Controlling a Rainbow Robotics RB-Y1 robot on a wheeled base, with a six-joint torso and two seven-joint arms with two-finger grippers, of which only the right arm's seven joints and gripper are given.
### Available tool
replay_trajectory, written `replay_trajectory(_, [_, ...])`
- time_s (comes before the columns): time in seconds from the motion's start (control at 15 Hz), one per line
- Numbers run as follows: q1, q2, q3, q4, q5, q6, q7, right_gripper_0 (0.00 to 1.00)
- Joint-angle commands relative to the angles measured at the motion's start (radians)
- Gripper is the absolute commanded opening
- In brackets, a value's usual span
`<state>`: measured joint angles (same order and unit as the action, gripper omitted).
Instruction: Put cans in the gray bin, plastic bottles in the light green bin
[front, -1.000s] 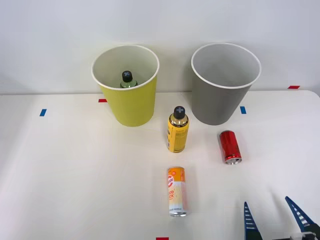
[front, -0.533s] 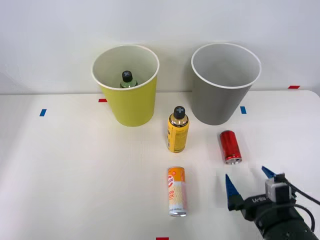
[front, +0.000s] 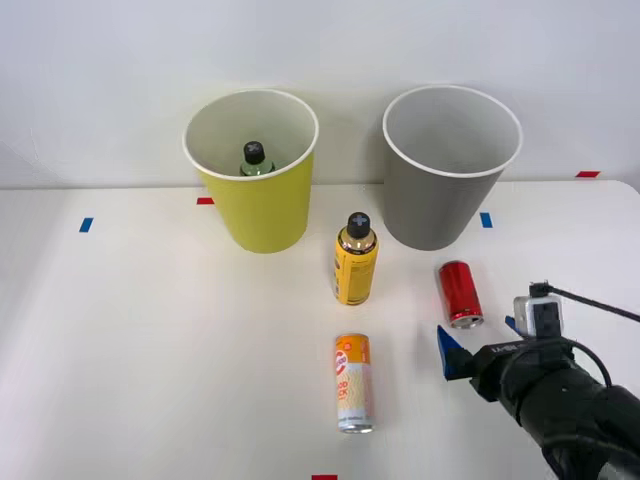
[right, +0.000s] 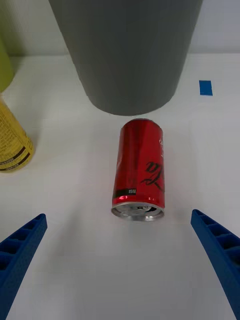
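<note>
I see the white table first, and two big bins stand at its far side. The gray bin is on the right. The light green bin is on the left, and a green bottle stands inside it. My right arm comes in low at the right. The right gripper is spread wide open and holds nothing. The red can lies on its side just past the gripper, near the gray bin, with its silver end toward my fingers. The yellow bottle stands between the two bins, closer to me. The orange can lies on its side in front of that bottle.
</note>
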<state>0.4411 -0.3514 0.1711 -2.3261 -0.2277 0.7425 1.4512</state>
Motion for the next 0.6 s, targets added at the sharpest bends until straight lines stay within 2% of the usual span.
replay_trajectory(0.07, [-0.214, 0.043, -0.071, -0.118, -0.007, 0.451, -0.075, 1.00])
replay_trajectory(0.27, [-0.363, 0.041, -0.068, -0.064, -0.007, 0.607, -0.164, 0.98])
replay_trajectory(0.6, [-0.527, 0.028, -0.068, 0.125, -0.024, 0.627, -0.189, 0.90])
